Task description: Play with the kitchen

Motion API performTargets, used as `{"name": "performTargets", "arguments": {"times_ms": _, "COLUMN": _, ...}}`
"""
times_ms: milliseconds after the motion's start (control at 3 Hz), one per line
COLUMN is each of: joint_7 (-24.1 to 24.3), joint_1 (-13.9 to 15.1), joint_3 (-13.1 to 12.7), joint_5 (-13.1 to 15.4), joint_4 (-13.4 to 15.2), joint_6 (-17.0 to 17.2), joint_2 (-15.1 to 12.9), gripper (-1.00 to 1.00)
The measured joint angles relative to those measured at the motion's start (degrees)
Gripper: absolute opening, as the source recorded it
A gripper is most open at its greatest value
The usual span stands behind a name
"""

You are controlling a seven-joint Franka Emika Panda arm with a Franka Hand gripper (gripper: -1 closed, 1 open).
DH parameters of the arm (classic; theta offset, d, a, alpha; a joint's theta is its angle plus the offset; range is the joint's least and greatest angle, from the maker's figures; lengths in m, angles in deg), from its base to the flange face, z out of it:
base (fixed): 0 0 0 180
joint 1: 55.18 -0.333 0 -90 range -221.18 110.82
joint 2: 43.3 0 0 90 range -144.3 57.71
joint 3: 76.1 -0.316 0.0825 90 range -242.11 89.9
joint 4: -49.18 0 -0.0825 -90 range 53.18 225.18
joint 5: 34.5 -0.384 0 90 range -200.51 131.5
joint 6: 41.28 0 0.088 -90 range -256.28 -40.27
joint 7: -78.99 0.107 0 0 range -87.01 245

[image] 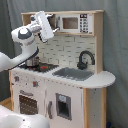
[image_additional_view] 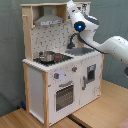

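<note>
The kitchen (image: 65,87) (image_additional_view: 55,75) is a child-size toy of white panels and pale wood. It has a black faucet (image: 85,59) (image_additional_view: 74,38), a grey sink (image: 74,74), a hob (image: 44,66) and an oven door (image_additional_view: 63,95). My gripper (image: 46,24) (image_additional_view: 71,6) is held high at the upper shelf, beside the hood (image_additional_view: 47,20) and in front of the dotted backsplash (image: 62,50). It is well above the hob and touches nothing I can see.
A small metal pot (image: 31,61) (image_additional_view: 47,56) stands on the hob. A toy microwave (image: 75,23) sits in the upper shelf to the first exterior view's right of the gripper. My white arm (image_additional_view: 107,46) reaches over the sink side. A wooden tabletop (image_additional_view: 95,112) lies around the kitchen.
</note>
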Motion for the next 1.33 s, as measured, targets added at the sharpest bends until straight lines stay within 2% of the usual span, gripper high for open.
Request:
{"name": "performTargets", "arguments": {"times_ms": 667, "joint_7": -5.0, "joint_1": -9.6, "joint_3": 0.6, "joint_5": 0.1, "joint_4": 6.5, "joint_6": 1.1, "joint_2": 1.3, "gripper": 1.0}}
{"name": "performTargets", "arguments": {"times_ms": 1333, "joint_7": -8.9, "joint_1": -18.3, "joint_3": -0.7, "joint_5": 0.1, "joint_4": 12.4, "joint_6": 0.9, "joint_2": 6.0, "gripper": 1.0}}
